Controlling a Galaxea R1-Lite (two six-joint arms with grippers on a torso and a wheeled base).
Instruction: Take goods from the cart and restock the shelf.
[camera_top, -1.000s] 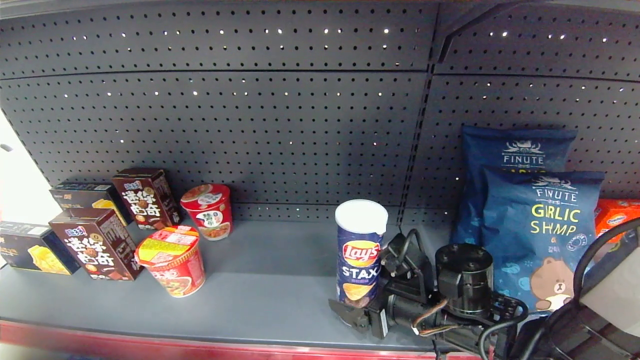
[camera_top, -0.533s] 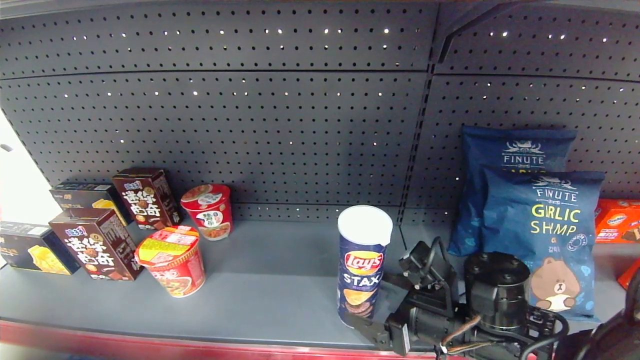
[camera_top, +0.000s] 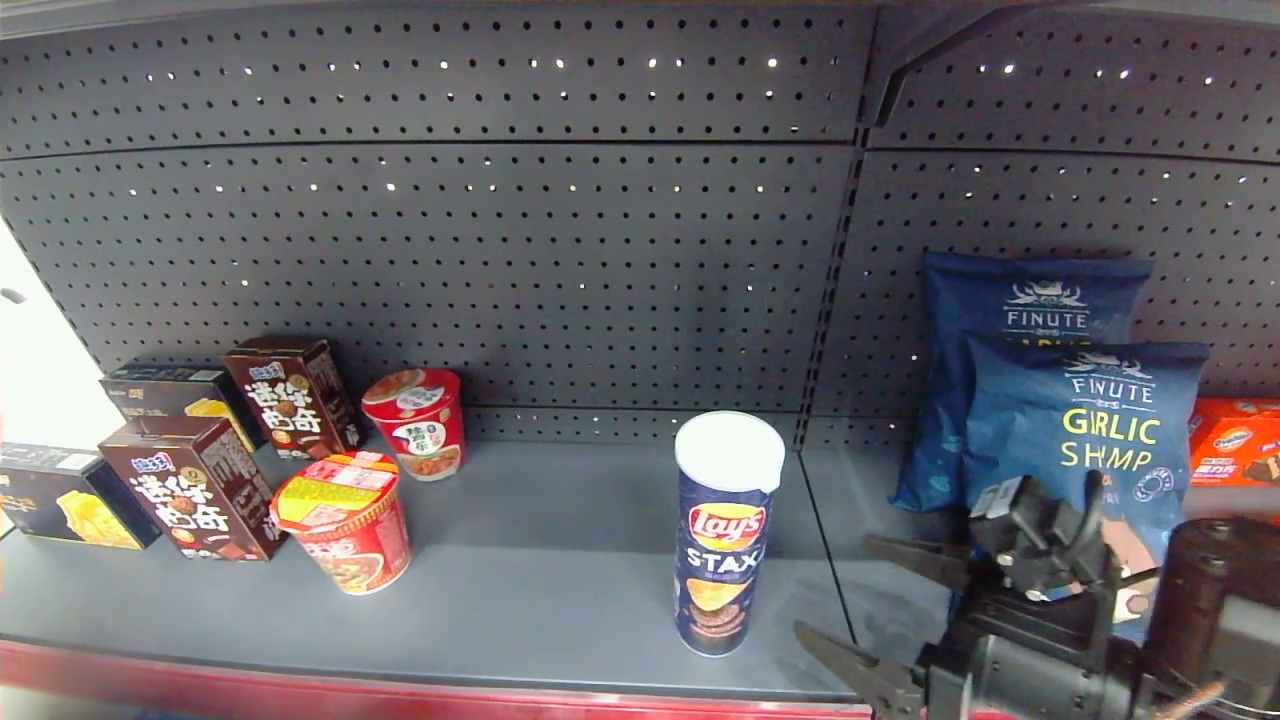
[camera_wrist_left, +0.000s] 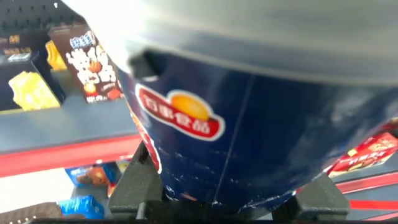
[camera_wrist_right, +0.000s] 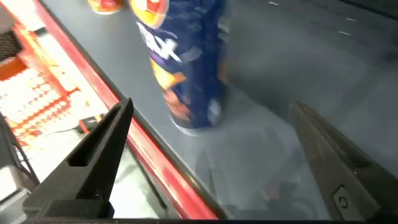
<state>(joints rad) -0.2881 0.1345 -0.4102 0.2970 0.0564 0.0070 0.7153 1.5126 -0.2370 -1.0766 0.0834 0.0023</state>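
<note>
Chip can (camera_top: 728, 530) upright on shelf (camera_top: 540, 590); right gripper (camera_top: 832, 587) spread wide beside it, left gripper (camera_wrist_left: 227, 200) clamped on a blue canister (camera_wrist_left: 249, 124).
Head view: can stands near the shelf's front edge, between cup noodles (camera_top: 345, 520) on the left and blue bags (camera_top: 1080, 430) on the right; right gripper just right of it, not touching. Left wrist view: canister held between both fingers, brown boxes (camera_wrist_left: 87, 59) on a shelf behind. Right wrist view: can ahead of the wide jaws, close to the red shelf lip (camera_wrist_right: 155, 155).

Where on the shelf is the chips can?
In the head view the can stands upright right of centre, between the red cups and blue bags.
</note>
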